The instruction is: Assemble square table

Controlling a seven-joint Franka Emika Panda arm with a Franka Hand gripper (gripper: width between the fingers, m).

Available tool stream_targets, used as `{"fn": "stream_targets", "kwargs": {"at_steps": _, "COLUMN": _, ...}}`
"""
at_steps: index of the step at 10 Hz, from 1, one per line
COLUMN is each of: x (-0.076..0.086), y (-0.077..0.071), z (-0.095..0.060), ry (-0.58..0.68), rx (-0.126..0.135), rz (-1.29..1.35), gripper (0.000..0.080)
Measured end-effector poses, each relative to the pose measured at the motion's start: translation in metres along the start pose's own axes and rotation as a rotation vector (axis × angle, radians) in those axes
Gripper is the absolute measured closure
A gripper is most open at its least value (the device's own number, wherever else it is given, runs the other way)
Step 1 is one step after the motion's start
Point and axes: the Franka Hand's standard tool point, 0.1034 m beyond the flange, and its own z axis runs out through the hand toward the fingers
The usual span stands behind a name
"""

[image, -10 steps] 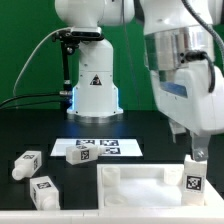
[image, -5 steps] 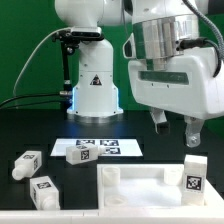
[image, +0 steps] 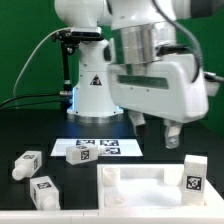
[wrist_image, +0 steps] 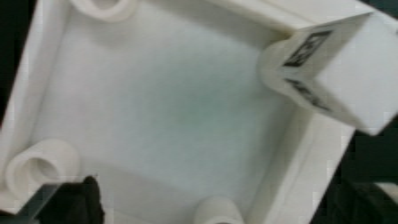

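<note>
The white square tabletop (image: pixel 135 180) lies underside up at the front of the black table, and it fills the wrist view (wrist_image: pixel 160 110) with its raised rim and round sockets. One white tagged leg (image: pixel 195 175) stands at its corner on the exterior view's right; it also shows in the wrist view (wrist_image: pixel 329 70). Three more tagged legs (image: pixel 28 163) (image: pixel 43 190) lie on the exterior view's left. My gripper (image: pixel 154 127) hangs above the tabletop, left of the standing leg, open and empty. In the wrist view my gripper (wrist_image: pixel 222 205) shows only its dark fingertips (wrist_image: pixel 71 195).
The marker board (image: pixel 97 148) lies flat behind the tabletop. The large white robot base (image: pixel 95 85) with a triangle mark stands at the back, with black cables to its left. A green wall closes the rear.
My gripper has moved from just above the standing leg toward the exterior view's left. The leg stays where it was, and the other parts have not moved.
</note>
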Motion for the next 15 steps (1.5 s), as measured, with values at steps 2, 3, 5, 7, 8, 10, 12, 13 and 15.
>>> {"fn": "stream_targets", "kwargs": {"at_steps": 2, "x": -0.004, "y": 0.0, "z": 0.001, "ry": 0.004, "rx": 0.005, "rz": -0.085, "gripper": 0.0151}}
{"fn": "stream_targets", "kwargs": {"at_steps": 3, "x": -0.004, "y": 0.0, "z": 0.001, "ry": 0.004, "rx": 0.005, "rz": -0.08, "gripper": 0.0151}}
{"fn": "stream_targets", "kwargs": {"at_steps": 5, "x": 0.01, "y": 0.011, "z": 0.0, "ry": -0.051, "rx": 0.016, "rz": -0.121, "gripper": 0.0151}}
{"fn": "stream_targets", "kwargs": {"at_steps": 7, "x": 0.025, "y": 0.037, "z": -0.002, "ry": -0.123, "rx": -0.001, "rz": -0.174, "gripper": 0.0151}}
{"fn": "stream_targets", "kwargs": {"at_steps": 8, "x": 0.032, "y": 0.057, "z": -0.003, "ry": -0.221, "rx": -0.027, "rz": -0.131, "gripper": 0.0151}}
{"fn": "stream_targets", "kwargs": {"at_steps": 10, "x": 0.029, "y": 0.063, "z": 0.0, "ry": -0.32, "rx": -0.064, "rz": -0.129, "gripper": 0.0151}}
{"fn": "stream_targets", "kwargs": {"at_steps": 12, "x": 0.039, "y": 0.063, "z": 0.001, "ry": -0.327, "rx": -0.067, "rz": -0.114, "gripper": 0.0151}}
{"fn": "stream_targets", "kwargs": {"at_steps": 13, "x": 0.038, "y": 0.064, "z": 0.001, "ry": -0.328, "rx": -0.067, "rz": -0.121, "gripper": 0.0151}}
{"fn": "stream_targets", "kwargs": {"at_steps": 15, "x": 0.034, "y": 0.09, "z": 0.004, "ry": -0.306, "rx": -0.084, "rz": -0.234, "gripper": 0.0151}}
